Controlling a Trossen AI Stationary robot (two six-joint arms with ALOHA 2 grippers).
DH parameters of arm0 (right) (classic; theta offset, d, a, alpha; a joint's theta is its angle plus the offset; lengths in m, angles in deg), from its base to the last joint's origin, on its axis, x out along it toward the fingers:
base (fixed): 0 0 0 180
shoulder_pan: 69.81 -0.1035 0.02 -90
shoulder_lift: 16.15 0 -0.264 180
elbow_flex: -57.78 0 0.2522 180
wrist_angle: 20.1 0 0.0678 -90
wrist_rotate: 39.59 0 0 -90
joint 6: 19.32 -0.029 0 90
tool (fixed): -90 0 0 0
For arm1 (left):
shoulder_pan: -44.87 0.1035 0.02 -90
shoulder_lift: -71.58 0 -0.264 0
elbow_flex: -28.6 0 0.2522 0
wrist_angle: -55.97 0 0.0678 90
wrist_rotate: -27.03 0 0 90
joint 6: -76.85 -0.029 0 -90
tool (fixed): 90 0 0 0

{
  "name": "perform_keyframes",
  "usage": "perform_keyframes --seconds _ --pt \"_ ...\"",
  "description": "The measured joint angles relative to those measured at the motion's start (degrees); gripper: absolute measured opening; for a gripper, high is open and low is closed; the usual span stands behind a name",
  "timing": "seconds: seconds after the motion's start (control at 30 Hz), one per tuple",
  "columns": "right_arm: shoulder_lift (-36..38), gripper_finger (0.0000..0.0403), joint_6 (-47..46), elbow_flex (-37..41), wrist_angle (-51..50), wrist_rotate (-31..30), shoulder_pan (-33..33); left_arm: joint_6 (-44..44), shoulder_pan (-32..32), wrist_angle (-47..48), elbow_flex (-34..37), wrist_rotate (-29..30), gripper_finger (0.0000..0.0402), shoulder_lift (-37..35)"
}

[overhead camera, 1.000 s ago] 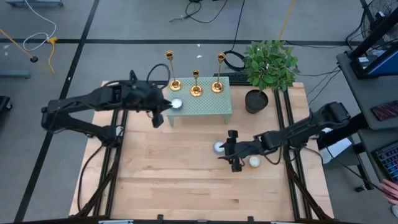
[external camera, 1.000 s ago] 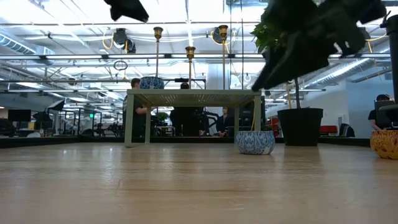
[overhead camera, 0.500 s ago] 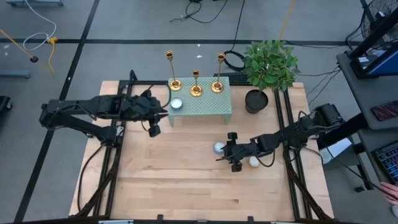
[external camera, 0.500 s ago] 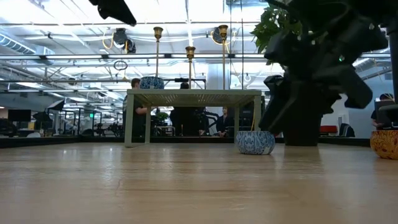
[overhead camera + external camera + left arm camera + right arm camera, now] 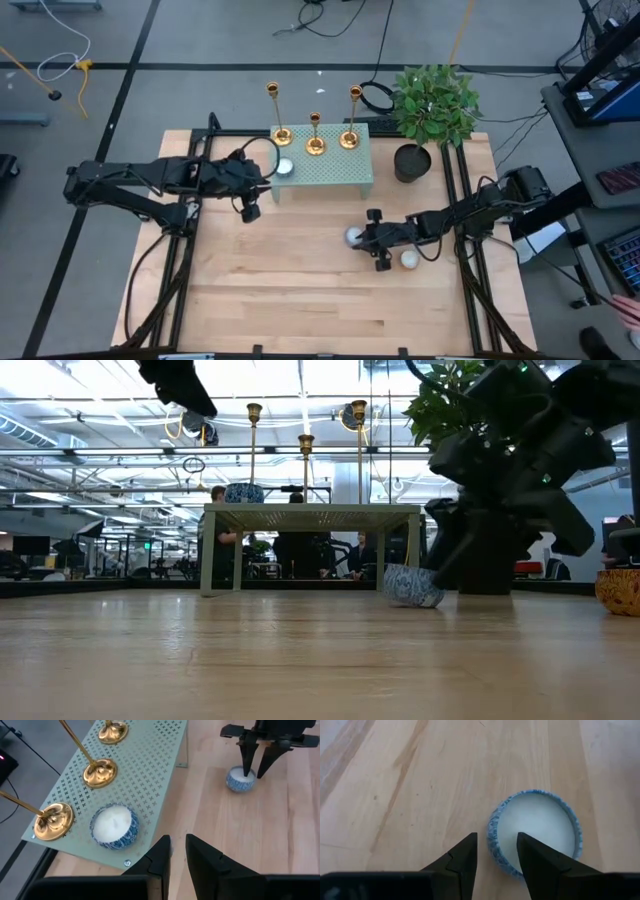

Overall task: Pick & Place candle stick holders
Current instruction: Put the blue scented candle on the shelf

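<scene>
Three gold candle stick holders stand upright on their round bases along the far edge of a small green perforated table. A blue-and-white tea-light candle sits next to them. My left gripper hovers empty off the small table's left end, its fingers only narrowly apart. My right gripper is open over a second blue-and-white candle on the wooden tabletop. Its fingers straddle the candle's rim. My right gripper comes from the right, slanting down. One finger is inside the candle's cup, over the white wax, and the other is outside the rim. The fingers are not closed on the rim. The candle stands tilted on the wood.
A potted plant in a black pot stands right of the small table. A third, orange-patterned candle lies on the wood beside my right arm. People sit in the room beyond the table.
My left gripper has drawn back from the candle on the small table toward the table's left edge, leaving the candle there. My right gripper has come down onto the candle on the wood. That candle has tipped from level to tilted.
</scene>
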Motion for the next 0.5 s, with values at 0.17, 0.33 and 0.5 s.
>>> perform_keyframes --seconds 0.17,0.33,0.5 --pt "0.0 0.012 3.6 0.45 1.38 0.12 0.26 -0.02 0.0 -0.88 0.0 0.0 0.0067 0.0" --pt "0.0 0.0069 3.55 0.45 0.53 0.03 1.4 -0.05 0.0 -0.92 0.0 0.0 0.0067 0.0" --pt "-0.02 0.0009 3.56 0.47 0.17 0.06 2.01 0.04 0.0 -0.95 0.0 0.0 0.0067 0.0"
